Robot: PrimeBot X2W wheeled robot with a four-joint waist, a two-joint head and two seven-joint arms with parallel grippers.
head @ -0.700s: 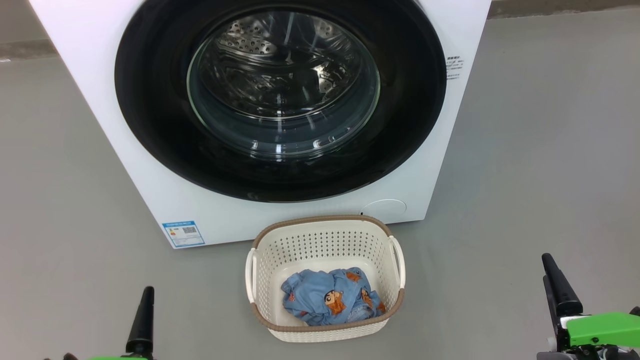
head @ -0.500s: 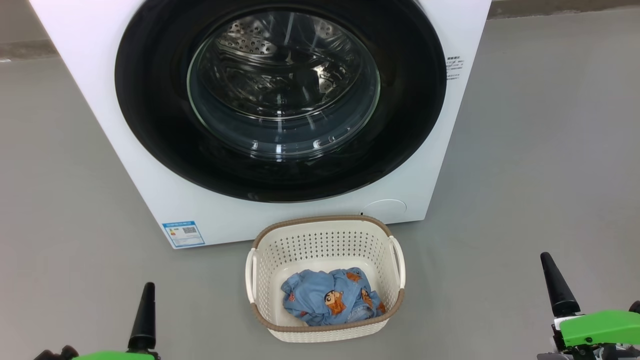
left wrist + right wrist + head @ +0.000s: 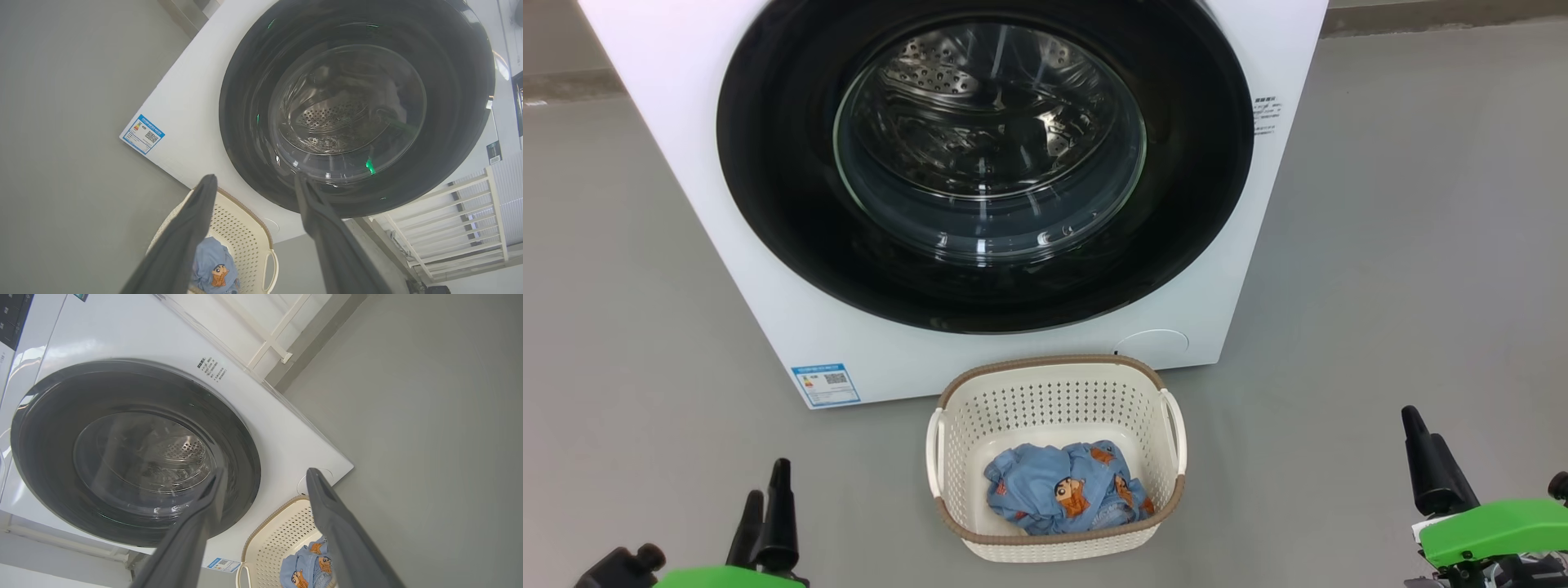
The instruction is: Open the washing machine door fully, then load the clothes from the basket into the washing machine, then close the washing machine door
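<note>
1. While both arms are held low, the left gripper [image 3: 768, 482] at 7 o'clock and the right gripper [image 3: 1421, 425] at 4 o'clock are seen spread wide and empty.
2. The clothes [image 3: 1066, 488] are found inside the basket [image 3: 1054, 363] at 6 o'clock.
3. Beyond, at 12 o'clock, the washing machine door [image 3: 784, 204] is seen closed against the washing machine [image 3: 768, 327].

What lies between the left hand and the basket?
Bare grey floor, seen in the head view; nothing stands between the left hand and the basket.
</note>
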